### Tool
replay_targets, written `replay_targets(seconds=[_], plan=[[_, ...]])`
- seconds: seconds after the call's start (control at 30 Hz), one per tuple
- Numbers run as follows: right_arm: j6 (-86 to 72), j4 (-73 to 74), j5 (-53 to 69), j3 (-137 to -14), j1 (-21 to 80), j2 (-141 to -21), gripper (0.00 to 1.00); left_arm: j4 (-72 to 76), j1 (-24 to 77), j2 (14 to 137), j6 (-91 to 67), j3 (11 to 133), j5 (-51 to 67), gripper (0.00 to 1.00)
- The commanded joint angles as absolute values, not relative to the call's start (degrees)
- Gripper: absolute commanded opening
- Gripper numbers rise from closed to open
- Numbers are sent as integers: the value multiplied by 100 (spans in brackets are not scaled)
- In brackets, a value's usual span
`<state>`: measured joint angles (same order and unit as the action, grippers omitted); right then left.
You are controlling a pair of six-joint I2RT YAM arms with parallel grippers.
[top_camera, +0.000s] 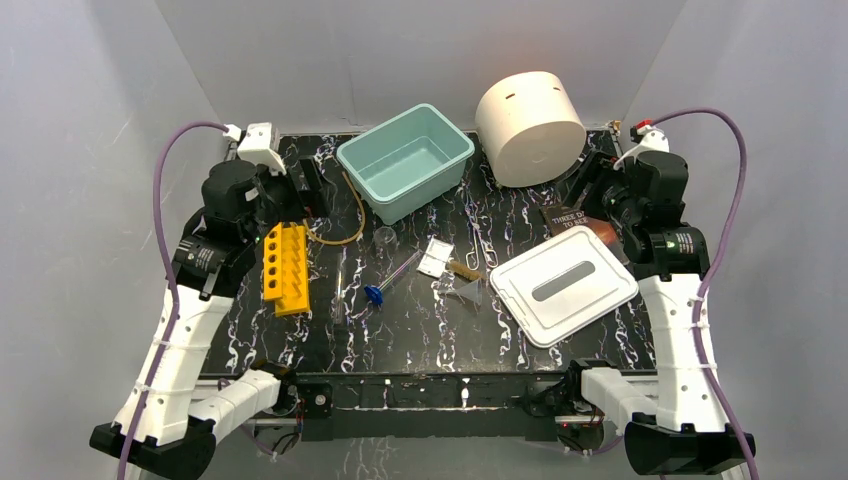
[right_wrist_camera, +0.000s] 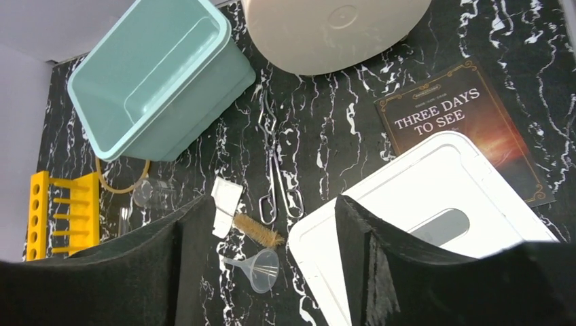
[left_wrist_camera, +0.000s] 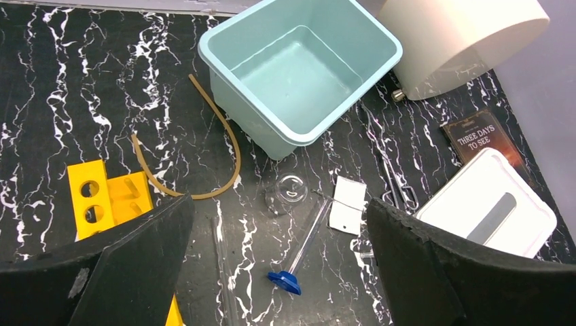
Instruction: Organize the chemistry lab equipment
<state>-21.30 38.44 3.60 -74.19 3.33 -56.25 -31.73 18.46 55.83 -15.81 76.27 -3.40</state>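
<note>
Nothing gathered yet; left gripper [left_wrist_camera: 280, 207] and right gripper [right_wrist_camera: 275, 202] spread, empty. Yellow tube rack probably to be approached and pinched next.

I operate in a robotics test cell: plain grey panels [top_camera: 400, 50] enclose a black marbled table [top_camera: 420, 335], staged with a yellow tube rack [top_camera: 285, 268], clear funnel [right_wrist_camera: 261, 269] and tiny glass beaker [left_wrist_camera: 290, 193].

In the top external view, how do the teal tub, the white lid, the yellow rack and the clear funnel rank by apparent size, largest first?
1. white lid and teal tub: they look about alike, so I do not rank them.
2. yellow rack.
3. clear funnel, the smallest.
</note>
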Motion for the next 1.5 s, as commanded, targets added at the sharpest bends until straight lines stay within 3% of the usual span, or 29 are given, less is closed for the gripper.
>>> replay_targets(seconds=[0.0, 0.23, 0.37, 0.5, 0.6, 0.77, 0.83, 0.9, 1.0, 1.1, 1.2, 1.47], plan=[[-2235, 3361, 891, -7258, 287, -5529, 75, -3129, 1796, 5479, -1693, 7505, -130, 98], [-2489, 2976, 2338, -6821, 278, -5655, 77, -2988, 1797, 5156, -2089, 6609, 942, 98], [-2469, 3109, 2720, -6776, 299, -5917, 73, -3093, 1787, 5043, -2195, 6026, 1221, 98], [-2625, 3055, 2328, -6706, 783, -5976, 73, -3445, 1785, 5071, -2457, 5745, 1107, 98], [-2757, 3008, 1529, -6686, 1790, -6204, 70, -3669, 1829, 5063, -2634, 5600, 786, 98], [-3156, 3178, -303, -6817, 3063, -6607, 66, -4074, 1857, 5387, -2892, 5428, 85, 78], [-3302, 3078, -650, -6774, 3222, -6644, 64, -4079, 1866, 5633, -2988, 5332, 88, 68], [-3321, 2955, -680, -6730, 3316, -6727, 61, -3862, 1863, 5903, -2955, 5194, 219, 65], [-3404, 2753, -529, -6703, 3440, -6928, 59, -3580, 1869, 6344, -2990, 5182, 83, 66], [-3460, 2529, -318, -6767, 3589, -7251, 58, -3302, 1868, 6768, -2968, 5187, -18, 77], [-3488, 2431, -287, -6892, 3820, -7539, 58, -3108, 1866, 7215, -2863, 5099, -409, 82], [-3575, 2083, -313, -6692, 3979, -7745, 58, -2680, 1848, 7791, -2762, 5054, -631, 85]])
